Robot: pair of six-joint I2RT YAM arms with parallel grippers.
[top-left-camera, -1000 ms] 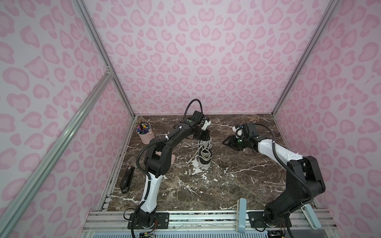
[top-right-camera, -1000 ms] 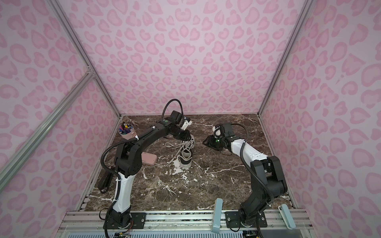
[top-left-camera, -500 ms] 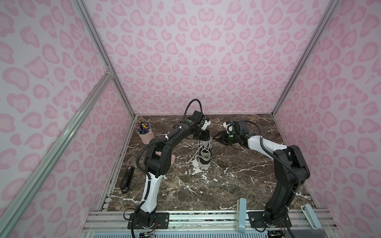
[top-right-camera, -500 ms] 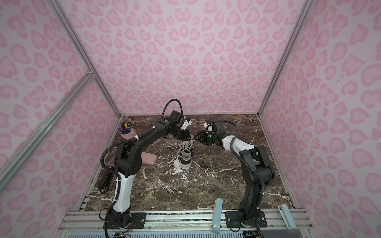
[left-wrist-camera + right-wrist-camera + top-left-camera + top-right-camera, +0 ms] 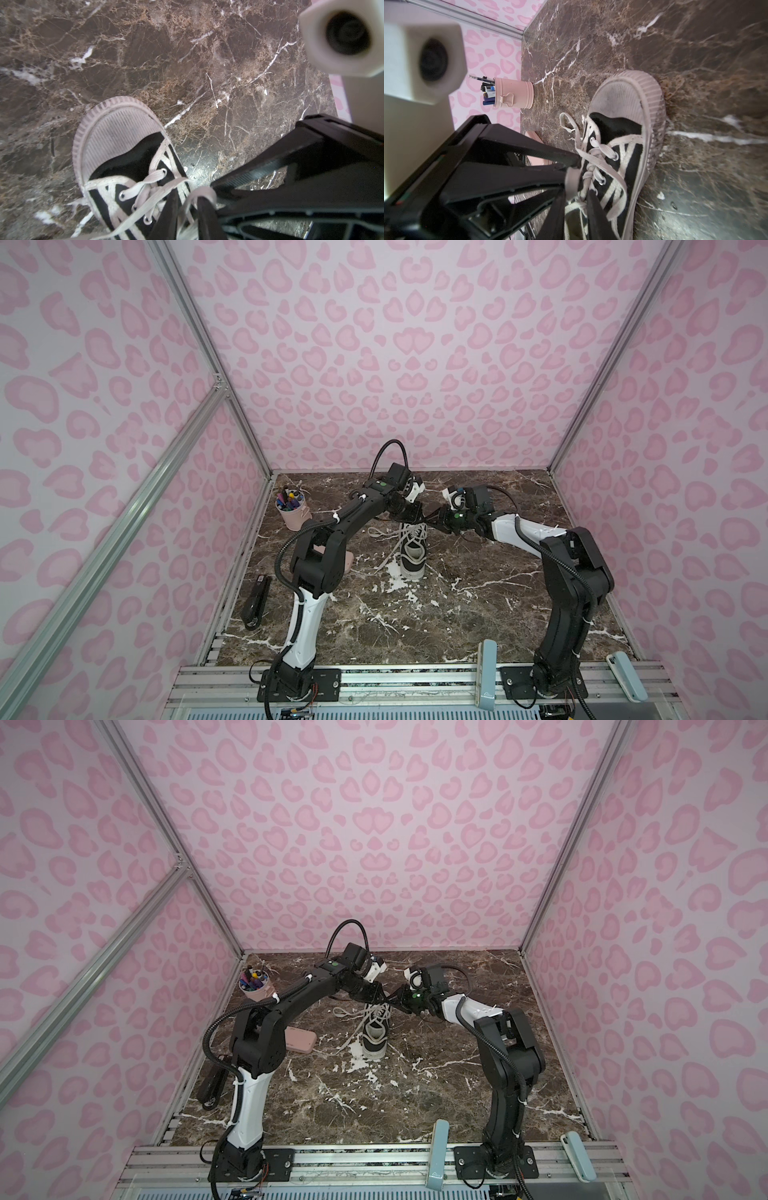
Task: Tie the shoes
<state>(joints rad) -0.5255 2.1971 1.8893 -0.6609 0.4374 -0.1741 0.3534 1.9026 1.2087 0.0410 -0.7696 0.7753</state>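
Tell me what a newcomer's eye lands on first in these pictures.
The pink leopard-print walls enclosing the whole cell strike first. Next comes the black sneaker toward the back of the dark marble table. The left gripper and right gripper are tip to tip over it, the left pinching its white laces and the right still closing on them.

A black sneaker point(image 5: 376, 1036) is standing mid-table on the marble tabletop point(image 5: 415, 1094), with its white laces point(image 5: 340, 1012) trailing leftward. The left gripper point(image 5: 382, 998) and right gripper point(image 5: 394, 1003) are meeting tip to tip over its far, laced end. A pink case point(image 5: 301, 1041) is lying nearby.
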